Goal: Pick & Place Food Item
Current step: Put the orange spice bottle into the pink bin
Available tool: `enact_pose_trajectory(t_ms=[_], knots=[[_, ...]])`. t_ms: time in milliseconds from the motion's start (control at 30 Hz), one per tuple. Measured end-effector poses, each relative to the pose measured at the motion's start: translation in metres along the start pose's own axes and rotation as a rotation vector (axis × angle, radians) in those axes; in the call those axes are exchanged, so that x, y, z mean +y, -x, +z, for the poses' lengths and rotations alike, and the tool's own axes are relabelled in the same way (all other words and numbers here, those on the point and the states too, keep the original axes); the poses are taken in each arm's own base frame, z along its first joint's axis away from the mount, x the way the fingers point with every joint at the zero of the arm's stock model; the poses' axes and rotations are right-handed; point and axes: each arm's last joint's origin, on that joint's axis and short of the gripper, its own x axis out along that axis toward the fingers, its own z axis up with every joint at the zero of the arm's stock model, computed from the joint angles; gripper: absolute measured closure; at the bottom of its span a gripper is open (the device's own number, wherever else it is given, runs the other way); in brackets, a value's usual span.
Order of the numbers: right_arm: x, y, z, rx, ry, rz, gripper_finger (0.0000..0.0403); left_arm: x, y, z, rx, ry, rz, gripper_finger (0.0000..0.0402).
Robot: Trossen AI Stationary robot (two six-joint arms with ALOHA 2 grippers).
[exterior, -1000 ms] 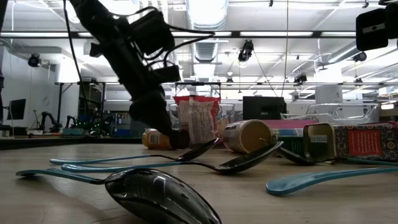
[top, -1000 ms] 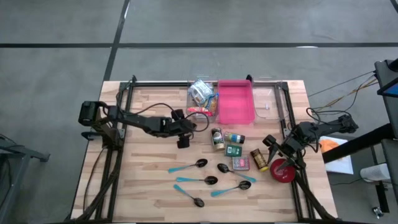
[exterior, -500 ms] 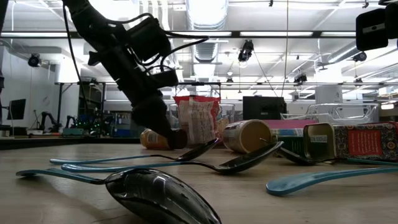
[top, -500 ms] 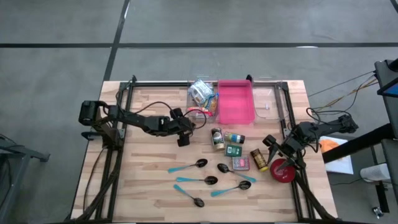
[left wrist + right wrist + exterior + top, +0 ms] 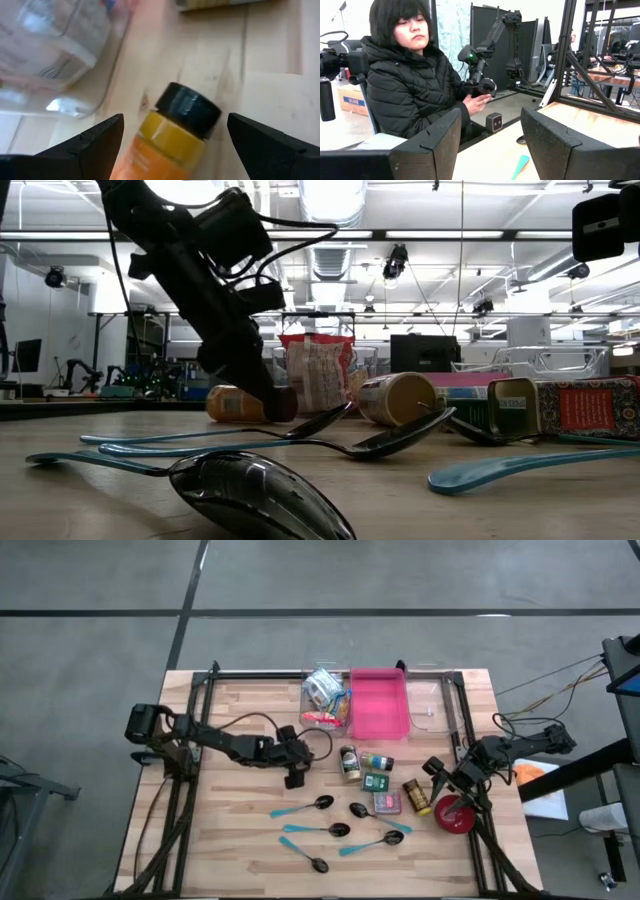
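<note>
An orange bottle (image 5: 167, 142) with a black cap (image 5: 189, 109) lies on its side on the wooden table, left of the cans. In the low view it shows as (image 5: 232, 404); in the high view the gripper hides it. My left gripper (image 5: 173, 122) is open and slants down over it (image 5: 293, 776), one finger on each side of the capped end. My right gripper (image 5: 490, 135) waits open at the table's right edge (image 5: 437, 772), pointing level into the room with nothing between its fingers. My left gripper comes at the bottle's capped end (image 5: 189, 109) slanting down from the table's left, its fingers lying along the bottle. The wrist view shows a gap on both sides of the cap. Whether a fingertip (image 5: 268, 402) touches the bottle, I cannot tell.
A pink tray (image 5: 378, 705) and a clear bin of snack packets (image 5: 325, 692) stand at the far middle. Cans and tins (image 5: 365, 772) lie right of the left gripper, several blue-handled spoons (image 5: 335, 828) nearer, and a red bowl (image 5: 455, 815) at the right. A person sits beyond the table.
My left gripper has gone a little toward the table's near edge and sunk slightly, staying open. In the low view the orange bottle's body now reaches farther left than before.
</note>
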Motion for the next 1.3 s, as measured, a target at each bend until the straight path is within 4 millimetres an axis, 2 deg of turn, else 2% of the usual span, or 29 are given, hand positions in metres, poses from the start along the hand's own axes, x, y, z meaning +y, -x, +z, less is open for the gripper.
enact_pose_trajectory(t_ms=[233,500,933,1300], knots=[[0.0,0.0,0.0,0.0,-0.002,0.0,0.0197,-0.006,0.004,0.008,-0.023,-0.139,-0.012,0.0048],[0.0,0.0,0.0,0.0,0.0,0.0,0.0197,-0.001,0.002,0.007,-0.001,-0.192,-0.09,0.0048],[0.0,0.0,0.0,0.0,-0.001,0.0,0.0197,0.003,-0.017,-0.005,0.04,-0.171,-0.125,0.0048],[0.0,0.0,0.0,0.0,0.0,0.0,0.0197,0.003,-0.021,-0.006,0.049,-0.158,-0.13,0.0049]])
